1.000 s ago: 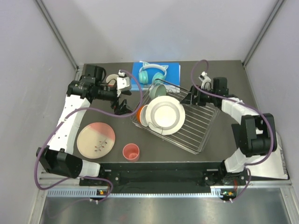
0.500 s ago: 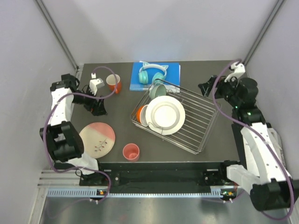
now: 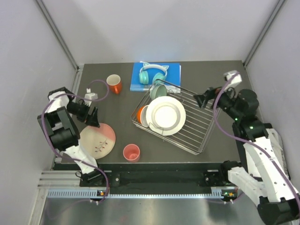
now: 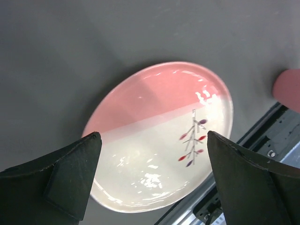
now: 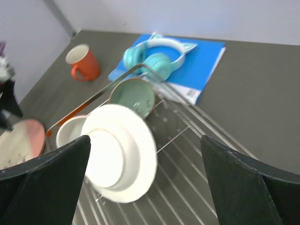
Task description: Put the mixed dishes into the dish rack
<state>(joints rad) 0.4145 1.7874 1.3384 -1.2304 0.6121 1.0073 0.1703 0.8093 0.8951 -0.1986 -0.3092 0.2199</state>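
The large pink-and-cream plate (image 3: 97, 140) lies flat at the front left; it fills the left wrist view (image 4: 154, 103). My left gripper (image 3: 92, 120) hovers open over its back edge, and in the wrist view (image 4: 153, 138) its jaws stand wide apart and empty. The dish rack (image 3: 197, 123) holds white plates (image 3: 165, 116) on edge, the mint green bowl (image 3: 158, 91) and an orange-sided dish (image 3: 139, 114). The orange cup (image 3: 114, 83) stands at the back left. The coral pink cup (image 3: 131, 153) stands at the front. My right gripper (image 3: 200, 100) is open and empty above the rack's back right.
Teal cat-ear headphones (image 3: 153, 74) lie on a blue book (image 3: 173, 70) behind the rack. The right wrist view shows the white plates (image 5: 119, 159), the bowl (image 5: 133, 96), the orange cup (image 5: 82, 62) and bare rack wires (image 5: 201, 187). Grey walls close both sides.
My left gripper has moved from beside the orange cup forward to over the pink-and-cream plate. My right arm has pulled back from the rack and now points at it from the right.
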